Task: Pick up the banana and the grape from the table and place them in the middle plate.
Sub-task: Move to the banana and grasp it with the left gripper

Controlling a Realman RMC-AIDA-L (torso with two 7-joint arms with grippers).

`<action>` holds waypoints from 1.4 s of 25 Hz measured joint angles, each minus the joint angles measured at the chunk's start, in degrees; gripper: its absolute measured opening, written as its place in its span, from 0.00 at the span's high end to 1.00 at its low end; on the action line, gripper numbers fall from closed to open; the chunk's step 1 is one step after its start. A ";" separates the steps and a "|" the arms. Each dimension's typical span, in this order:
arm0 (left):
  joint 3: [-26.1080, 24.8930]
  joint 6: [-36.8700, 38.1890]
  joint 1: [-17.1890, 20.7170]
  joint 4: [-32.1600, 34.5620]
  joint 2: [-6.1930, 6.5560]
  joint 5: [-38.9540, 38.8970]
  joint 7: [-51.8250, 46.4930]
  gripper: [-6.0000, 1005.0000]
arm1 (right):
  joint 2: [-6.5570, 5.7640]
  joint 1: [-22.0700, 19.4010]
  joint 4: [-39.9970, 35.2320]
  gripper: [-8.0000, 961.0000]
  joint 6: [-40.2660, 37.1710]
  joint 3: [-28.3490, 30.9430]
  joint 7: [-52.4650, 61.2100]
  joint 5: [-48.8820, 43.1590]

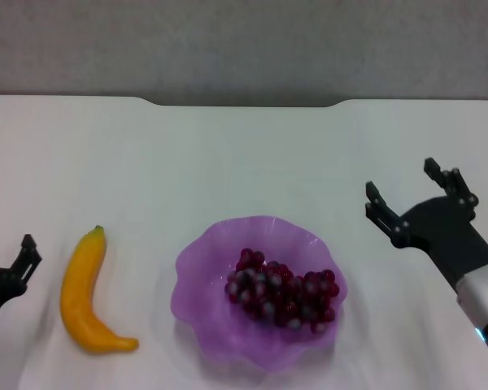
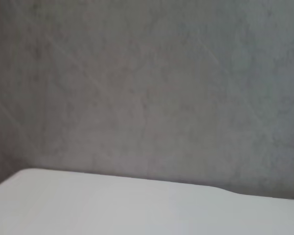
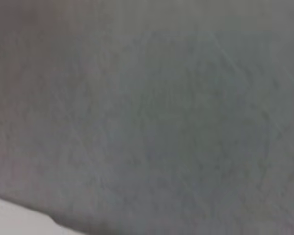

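In the head view the grape bunch lies inside the light purple scalloped middle plate at the front centre of the white table. The yellow-orange banana lies on the table left of the plate, green tip pointing away. My right gripper is open and empty, raised to the right of the plate. My left gripper shows only as one dark finger at the left edge, left of the banana. The wrist views show only the grey wall and the table edge.
The table's far edge has a notch at its middle, with a grey wall behind it. No other objects stand on the table.
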 joint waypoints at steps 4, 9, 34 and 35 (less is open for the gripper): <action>0.16 -1.64 -0.10 -1.88 0.21 0.49 -0.17 0.12 | 0.06 0.43 -3.67 0.07 -1.07 0.05 -0.65 -0.14; 0.26 -1.65 -0.51 -1.62 -0.04 0.53 0.04 0.12 | 0.32 1.38 -12.04 0.07 -11.64 -1.10 -1.34 -0.18; -26.36 -54.75 8.07 -42.76 0.57 23.22 13.46 0.12 | 0.74 7.44 -29.45 0.07 -14.82 -3.92 10.94 0.06; -26.79 -57.17 8.12 -43.69 0.48 22.52 14.75 0.12 | 0.78 7.69 -29.50 0.07 -14.81 -4.25 10.99 0.22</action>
